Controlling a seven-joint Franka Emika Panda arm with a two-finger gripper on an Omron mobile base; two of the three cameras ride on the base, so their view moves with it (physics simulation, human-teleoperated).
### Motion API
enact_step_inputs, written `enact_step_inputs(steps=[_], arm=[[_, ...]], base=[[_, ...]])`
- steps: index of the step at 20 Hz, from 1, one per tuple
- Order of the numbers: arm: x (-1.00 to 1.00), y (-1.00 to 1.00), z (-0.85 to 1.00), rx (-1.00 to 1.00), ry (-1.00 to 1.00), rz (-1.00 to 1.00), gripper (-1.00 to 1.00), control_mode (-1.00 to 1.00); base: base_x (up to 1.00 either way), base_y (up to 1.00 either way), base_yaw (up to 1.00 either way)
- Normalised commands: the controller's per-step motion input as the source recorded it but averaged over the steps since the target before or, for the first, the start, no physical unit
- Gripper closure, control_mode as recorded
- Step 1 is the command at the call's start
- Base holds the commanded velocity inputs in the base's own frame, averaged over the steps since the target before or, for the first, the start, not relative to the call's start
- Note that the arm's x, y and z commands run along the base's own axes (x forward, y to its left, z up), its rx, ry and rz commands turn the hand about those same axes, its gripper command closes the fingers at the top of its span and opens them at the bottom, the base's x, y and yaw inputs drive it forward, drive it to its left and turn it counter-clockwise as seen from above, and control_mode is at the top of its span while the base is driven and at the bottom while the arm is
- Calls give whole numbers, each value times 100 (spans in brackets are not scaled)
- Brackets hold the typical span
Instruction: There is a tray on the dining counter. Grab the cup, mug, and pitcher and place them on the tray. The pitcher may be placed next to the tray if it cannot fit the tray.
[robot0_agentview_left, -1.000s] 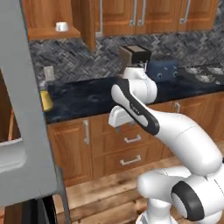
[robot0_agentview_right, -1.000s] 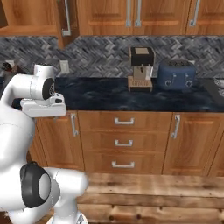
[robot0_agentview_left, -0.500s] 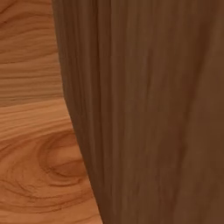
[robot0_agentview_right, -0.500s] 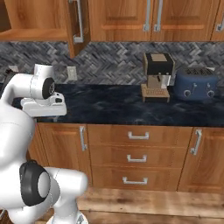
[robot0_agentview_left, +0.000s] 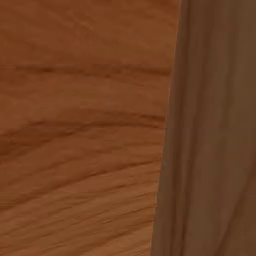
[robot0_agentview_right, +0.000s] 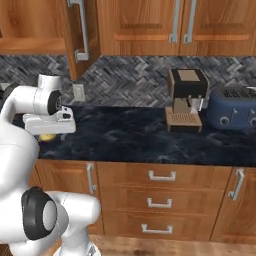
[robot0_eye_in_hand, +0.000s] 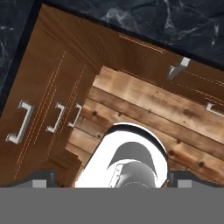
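Tray, cup, mug and pitcher we judge unreached, our pincer (robot0_eye_in_hand: 109, 183) wide and empty over the floor (robot0_eye_in_hand: 144, 109); next we must find them.

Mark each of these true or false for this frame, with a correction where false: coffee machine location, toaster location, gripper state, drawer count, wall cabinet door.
1. A coffee machine stands on the wall counter. True.
2. The toaster is left of the coffee machine. False: it is to its right.
3. The gripper holds a cup. False: it is open and empty.
4. Three drawers are stacked under the counter. True.
5. A wall cabinet door stands ajar. True.
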Motion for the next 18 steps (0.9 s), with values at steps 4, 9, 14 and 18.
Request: enact_step_inputs(steps=[4,9,14,18], arm=[[0,0,0,0,0,0,-100,100],[0,0,0,0,0,0,-100,100],[0,0,0,0,0,0,-100,100],[11,50,10,0,3,-5,-100,-100]], base=[[72,29,0],[65,39,-2],[51,50,-5],[0,0,0]])
